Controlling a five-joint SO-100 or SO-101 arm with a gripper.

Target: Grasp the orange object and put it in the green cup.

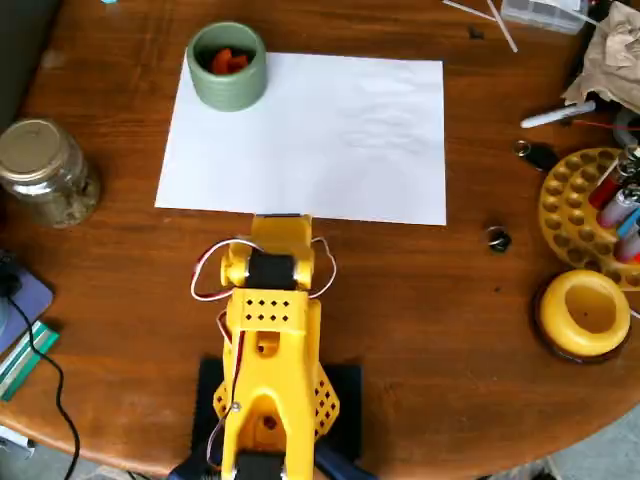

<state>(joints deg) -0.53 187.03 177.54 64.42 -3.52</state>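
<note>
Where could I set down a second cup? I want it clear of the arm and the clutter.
The white paper is bare apart from the green cup at its top-left corner. Bare wood also lies between the arm and the yellow dish. The right edge is crowded; a jar stands left.

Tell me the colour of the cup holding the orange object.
Sage green, with a dark inside; the green cup shows in the overhead view.

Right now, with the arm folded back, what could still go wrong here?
The orange object already lies inside the green cup, so little remains. The cup straddles the white paper's corner, so a tug on the sheet might tip it. The gripper is hidden beneath the yellow arm, so its state cannot be checked.
</note>
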